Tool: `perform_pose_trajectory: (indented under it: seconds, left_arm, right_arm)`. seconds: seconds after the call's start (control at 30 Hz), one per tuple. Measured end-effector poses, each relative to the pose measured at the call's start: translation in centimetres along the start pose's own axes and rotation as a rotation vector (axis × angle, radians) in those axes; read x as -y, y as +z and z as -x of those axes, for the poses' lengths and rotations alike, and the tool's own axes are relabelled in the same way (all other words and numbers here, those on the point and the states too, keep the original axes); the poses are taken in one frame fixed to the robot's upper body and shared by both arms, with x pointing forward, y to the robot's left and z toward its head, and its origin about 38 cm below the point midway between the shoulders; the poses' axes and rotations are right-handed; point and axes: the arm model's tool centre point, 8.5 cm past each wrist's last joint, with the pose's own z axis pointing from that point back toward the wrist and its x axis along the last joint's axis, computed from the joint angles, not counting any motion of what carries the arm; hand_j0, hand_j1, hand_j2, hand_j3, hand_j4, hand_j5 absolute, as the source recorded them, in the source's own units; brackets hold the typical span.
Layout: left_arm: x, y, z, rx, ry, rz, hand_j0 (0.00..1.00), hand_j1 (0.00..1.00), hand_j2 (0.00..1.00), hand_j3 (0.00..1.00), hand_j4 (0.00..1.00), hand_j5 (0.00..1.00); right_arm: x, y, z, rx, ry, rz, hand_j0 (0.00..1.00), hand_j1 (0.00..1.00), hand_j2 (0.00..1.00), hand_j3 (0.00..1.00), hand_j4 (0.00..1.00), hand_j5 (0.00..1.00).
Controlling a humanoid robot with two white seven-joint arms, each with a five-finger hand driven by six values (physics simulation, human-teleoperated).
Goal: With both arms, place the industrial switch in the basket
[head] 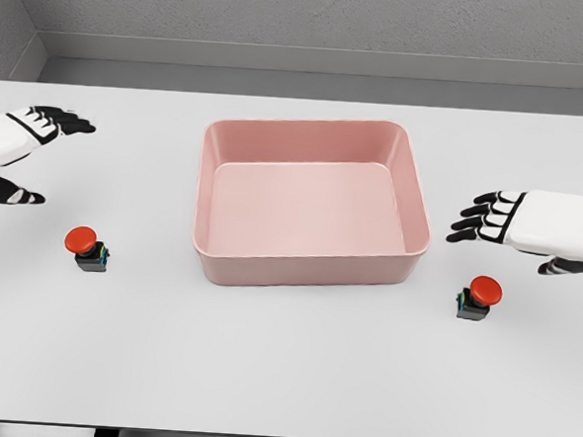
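Note:
Two industrial switches with red mushroom buttons stand on the white table. One switch is at the left, the other switch at the right. Between them sits a pink rectangular basket, with nothing inside. My left hand hovers above and left of the left switch, fingers spread, holding nothing. Just above and right of the right switch, my right hand is also open, its black fingertips pointing toward the basket.
The white table stretches wide in front of the basket. Its front edge runs along the bottom of the view, and a grey wall stands behind the far edge.

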Motion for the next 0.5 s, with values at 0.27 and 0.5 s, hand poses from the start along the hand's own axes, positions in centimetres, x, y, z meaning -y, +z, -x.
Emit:
perform_pose_trajectory:
  seconds: [0.27, 0.5]
  left_arm:
    - [0.6, 1.3, 0.2, -0.014, -0.008, 0.052, 1.00, 1.00, 1.00, 1.00, 1.00, 1.00]
    - [1.8, 2.6, 0.2, -0.027, -0.004, 0.112, 1.00, 1.00, 1.00, 1.00, 1.00, 1.00]
  right_arm:
    - [-0.6, 0.1, 0.3, -0.011, -0.006, -0.013, 1.00, 1.00, 1.00, 1.00, 1.00, 1.00]
    - [-2.2, -1.3, 0.0, 0.012, 0.010, -0.065, 1.00, 1.00, 1.00, 1.00, 1.00, 1.00]
